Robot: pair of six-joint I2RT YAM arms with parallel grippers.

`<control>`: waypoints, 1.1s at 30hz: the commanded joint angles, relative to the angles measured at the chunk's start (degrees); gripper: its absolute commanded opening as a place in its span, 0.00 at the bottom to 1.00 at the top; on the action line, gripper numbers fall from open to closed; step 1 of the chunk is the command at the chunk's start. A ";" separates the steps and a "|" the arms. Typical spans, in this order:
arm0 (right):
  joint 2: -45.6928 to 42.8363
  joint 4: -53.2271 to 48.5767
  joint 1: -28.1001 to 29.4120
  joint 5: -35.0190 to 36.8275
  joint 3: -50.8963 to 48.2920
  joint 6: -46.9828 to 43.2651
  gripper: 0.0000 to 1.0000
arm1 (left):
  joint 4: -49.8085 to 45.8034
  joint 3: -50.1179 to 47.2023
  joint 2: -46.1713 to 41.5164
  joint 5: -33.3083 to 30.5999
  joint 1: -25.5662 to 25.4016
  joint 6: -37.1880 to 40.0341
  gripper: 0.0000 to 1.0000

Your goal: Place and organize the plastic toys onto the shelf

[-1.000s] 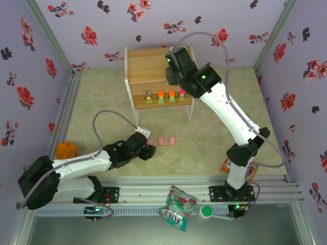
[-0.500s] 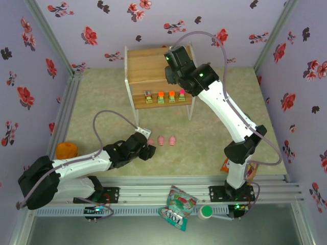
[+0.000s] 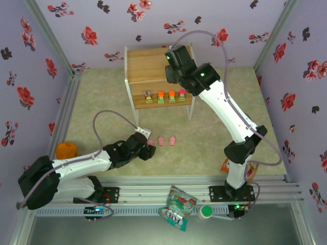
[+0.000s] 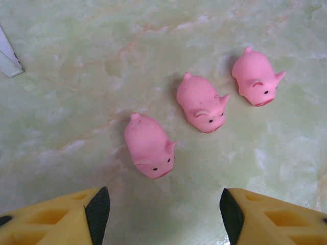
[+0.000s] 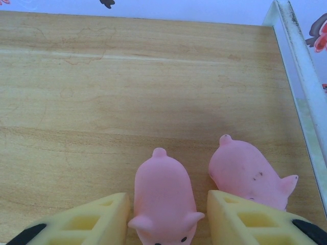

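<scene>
Pink against the pale green marbled floor, three pigs lie ahead of the left gripper, whose yellow jaws stand wide apart and hold nothing. The nearest pig sits just ahead of the gap, a little toward the left finger, snout facing the gripper. The middle pig and the far pig trail off ahead and to the right, each apart from the next. On the top wooden board of the shelf, the right gripper brackets a fourth pig. A thin gap shows at each flank, so the grip is released. A fifth pig lies just right of it, past the right finger. Four blocky toys line the lower board below this gripper.
</scene>
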 commanded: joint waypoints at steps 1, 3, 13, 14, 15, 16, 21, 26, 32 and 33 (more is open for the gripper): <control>-1.16 -0.93 -0.34 0.71 1.66 -1.31 0.45 | -1.23 1.18 -1.04 -1.34 -0.29 1.24 0.64; -1.54 -0.97 -0.31 0.80 1.65 -1.32 0.45 | -1.23 1.24 -1.06 -1.43 -0.33 1.24 0.64; -4.70 -1.14 1.39 3.23 1.13 -1.75 0.45 | -1.23 1.21 -0.95 -1.73 -0.33 1.23 0.64; -5.07 -1.02 1.61 3.48 0.94 -1.84 0.46 | -1.23 1.21 -0.96 -1.71 -0.34 1.17 0.64; -5.50 -1.00 1.96 3.87 0.72 -1.84 0.46 | -1.23 1.20 -0.95 -1.68 -0.33 1.20 0.64; -6.00 -1.00 2.16 4.30 0.49 -1.90 0.46 | -1.23 1.18 -0.95 -1.84 -0.29 1.19 0.64; -9.11 0.02 3.12 5.74 -2.48 -1.92 0.46 | -1.32 1.11 -0.96 -2.27 -0.33 1.20 0.64; -13.69 1.67 4.49 6.76 -9.10 -1.12 0.46 | -1.53 0.99 -1.24 -2.89 -0.33 0.94 0.64; -21.29 5.03 6.27 7.21 -21.09 1.35 0.45 | -2.00 0.87 -1.27 -4.31 -0.41 -0.44 0.64; -22.80 5.52 6.51 7.32 -23.20 1.86 0.45 | -2.14 0.97 -1.06 -4.49 -0.42 -1.03 0.64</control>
